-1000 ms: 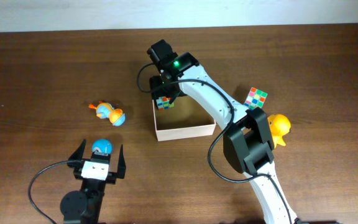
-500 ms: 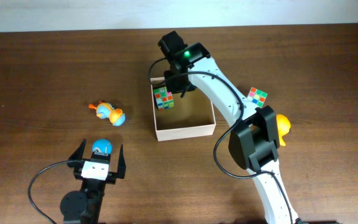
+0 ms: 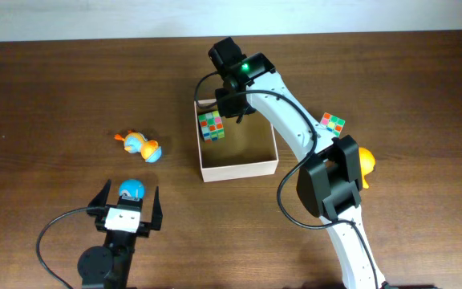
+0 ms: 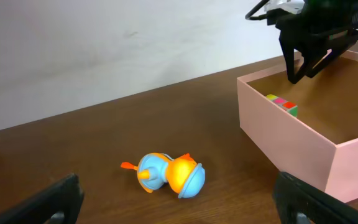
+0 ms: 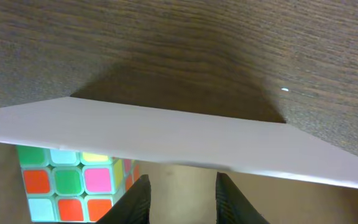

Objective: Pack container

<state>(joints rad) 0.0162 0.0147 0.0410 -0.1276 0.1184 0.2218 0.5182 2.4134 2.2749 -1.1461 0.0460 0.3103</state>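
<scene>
The container (image 3: 239,168) is a square shallow box with cream walls, at the table's middle. A multicoloured cube (image 3: 211,126) lies in its back left corner, free of any grip. My right gripper (image 3: 233,111) hovers at the back wall, just right of the cube. In the right wrist view its fingers (image 5: 140,199) stand a little apart over the tan floor, nothing between them, with the cube (image 5: 67,180) to their left and the wall (image 5: 166,137) ahead. My left gripper (image 3: 128,194) rests wide open near the front left. A blue-orange duck toy (image 4: 169,174) lies ahead of it.
A second multicoloured cube (image 3: 333,123) and a yellow duck (image 3: 361,163) lie right of the box, beside the right arm. The blue-orange duck toy (image 3: 141,146) lies left of the box. From the left wrist, the box wall (image 4: 284,143) stands to the right.
My right gripper has let go of the cube and drawn back toward the box's rear wall, its jaws narrowing. The cube now lies uncovered in the box. The left arm has not moved.
</scene>
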